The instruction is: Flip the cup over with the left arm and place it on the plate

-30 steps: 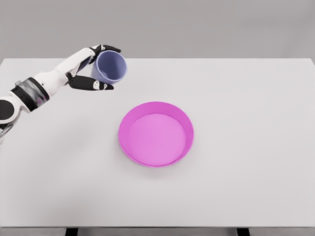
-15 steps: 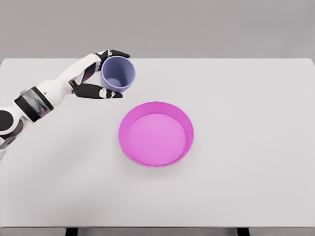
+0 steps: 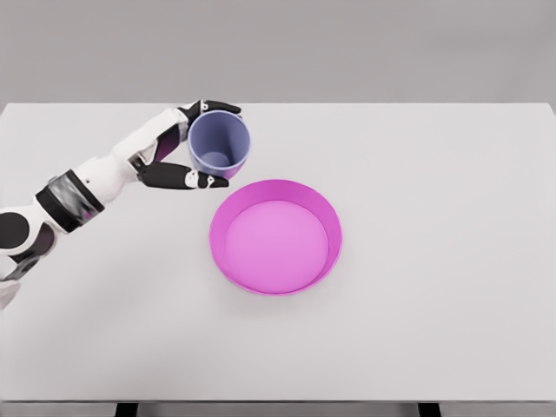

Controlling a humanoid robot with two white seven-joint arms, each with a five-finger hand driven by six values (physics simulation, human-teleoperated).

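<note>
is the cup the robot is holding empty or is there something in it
Empty: the cup in the left hand faces the camera mouth-up, showing only bare inner wall and bottom.

cup (image 3: 220, 144): lavender-blue | plate (image 3: 274, 236): magenta | table (image 3: 434, 261): white | hand (image 3: 187, 148): white, black fingers

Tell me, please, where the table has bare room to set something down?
Bare table lies right of the pink plate and along the near edge. It is crowded at upper left, where the left robot hand holds the blue cup.
</note>
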